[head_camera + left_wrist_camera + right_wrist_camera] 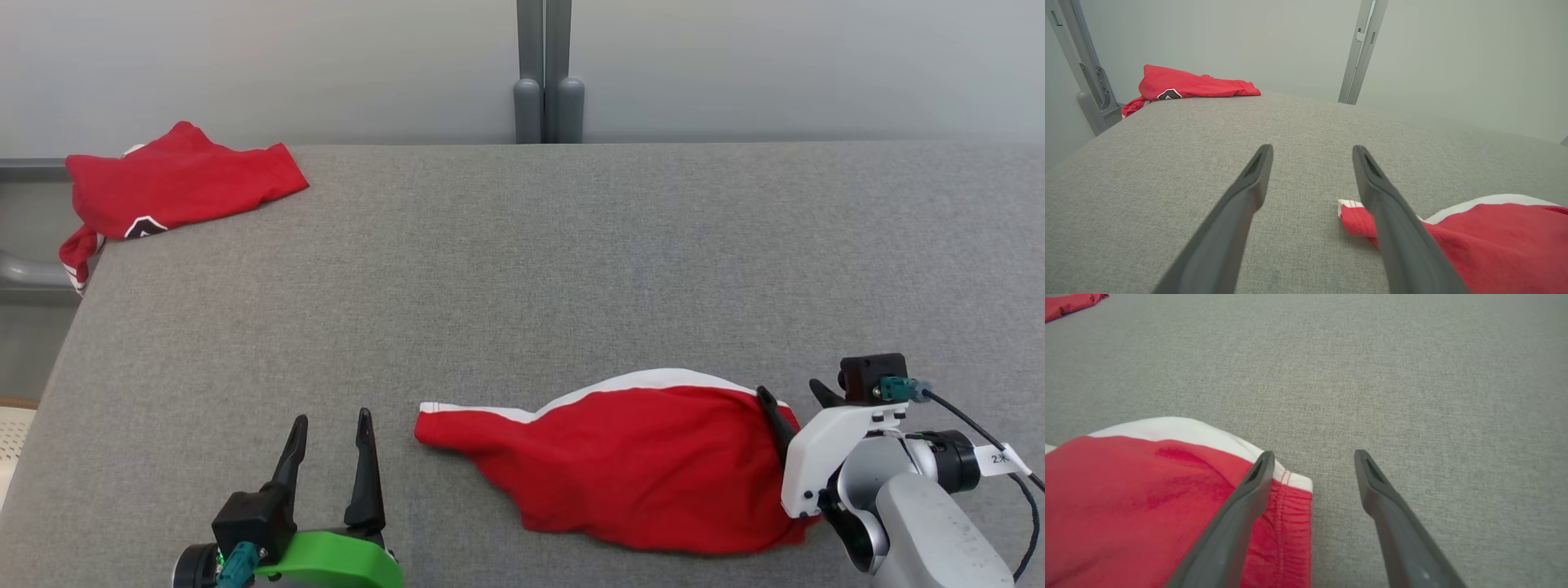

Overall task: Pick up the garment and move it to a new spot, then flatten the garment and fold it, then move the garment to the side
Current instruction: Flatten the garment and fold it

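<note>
Noted grey cloth-covered table (522, 269) bearing a rumpled red garment (637, 465) with white trim at the near right and a second red garment (175, 184) at the far left corner, partly overhanging.

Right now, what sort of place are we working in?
Likely a lab-style garment-folding test station, not a home: a wide grey fabric-covered table, bare pale wall panels with grey metal posts behind it, and red white-trimmed shorts plus another red garment at the far left corner.
</note>
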